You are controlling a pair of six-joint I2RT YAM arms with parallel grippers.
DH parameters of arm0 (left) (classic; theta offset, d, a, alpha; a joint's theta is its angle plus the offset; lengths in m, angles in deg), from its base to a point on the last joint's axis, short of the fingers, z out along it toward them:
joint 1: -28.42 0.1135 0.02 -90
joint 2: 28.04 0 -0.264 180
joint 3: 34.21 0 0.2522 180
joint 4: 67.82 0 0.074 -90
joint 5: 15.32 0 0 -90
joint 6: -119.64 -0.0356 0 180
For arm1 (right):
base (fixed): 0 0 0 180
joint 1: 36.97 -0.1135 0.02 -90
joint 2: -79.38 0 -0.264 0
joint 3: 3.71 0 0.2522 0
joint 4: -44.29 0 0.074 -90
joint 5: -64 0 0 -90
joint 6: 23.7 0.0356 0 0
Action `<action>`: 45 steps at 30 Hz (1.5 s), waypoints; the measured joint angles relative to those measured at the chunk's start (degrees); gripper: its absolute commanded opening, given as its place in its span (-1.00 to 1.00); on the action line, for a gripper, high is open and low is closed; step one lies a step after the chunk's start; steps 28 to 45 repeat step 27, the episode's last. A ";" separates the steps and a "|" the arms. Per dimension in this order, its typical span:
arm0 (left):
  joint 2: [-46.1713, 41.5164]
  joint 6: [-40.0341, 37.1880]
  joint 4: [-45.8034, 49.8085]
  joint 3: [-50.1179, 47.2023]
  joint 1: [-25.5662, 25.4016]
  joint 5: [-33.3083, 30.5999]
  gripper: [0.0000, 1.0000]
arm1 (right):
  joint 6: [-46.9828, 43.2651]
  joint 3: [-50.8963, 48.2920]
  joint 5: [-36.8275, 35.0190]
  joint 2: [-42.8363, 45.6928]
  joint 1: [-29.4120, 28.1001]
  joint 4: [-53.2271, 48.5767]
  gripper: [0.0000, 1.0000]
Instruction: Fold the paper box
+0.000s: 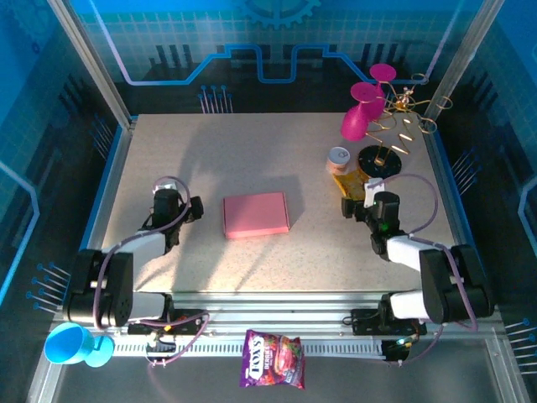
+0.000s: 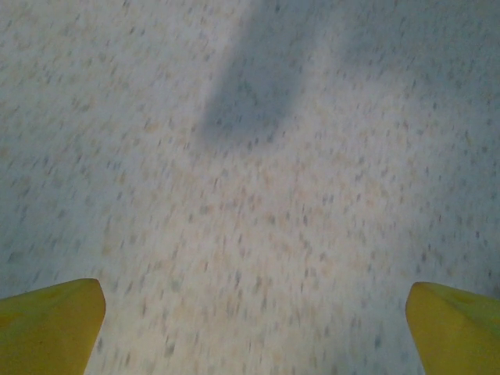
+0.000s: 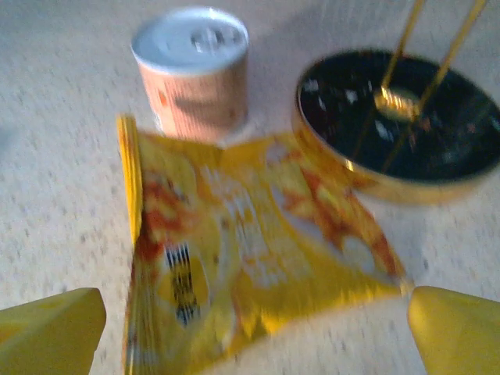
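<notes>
Item: paper box, one, pink, lying flat as a closed rectangle at the middle of the table, with no flap seen standing up. Left gripper, one, sits just left of the box and apart from it; on its wrist camera the yellow fingertips are spread wide over bare tabletop, holding nothing. Right gripper, one, sits well to the right of the box; its fingertips are likewise spread wide and empty, looking at a yellow snack bag. Step in hand, by judgement: the folding looks complete and the box is released. The next move seems to call for little more than keeping both arms clear, or pressing lightly on the lid should an edge prove loose; the top view is too coarse to tell. Other stock: magenta cups, two, hung on one gold wire stand with a black base; small can, one, beside the yellow bag; purple snack bag, one, in front of the arm bases; blue cup, one, at the near left corner.
</notes>
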 measured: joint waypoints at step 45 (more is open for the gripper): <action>10.01 -6.62 -32.92 -5.64 0.85 4.90 0.99 | -2.43 1.57 1.33 -9.25 0.31 14.67 1.00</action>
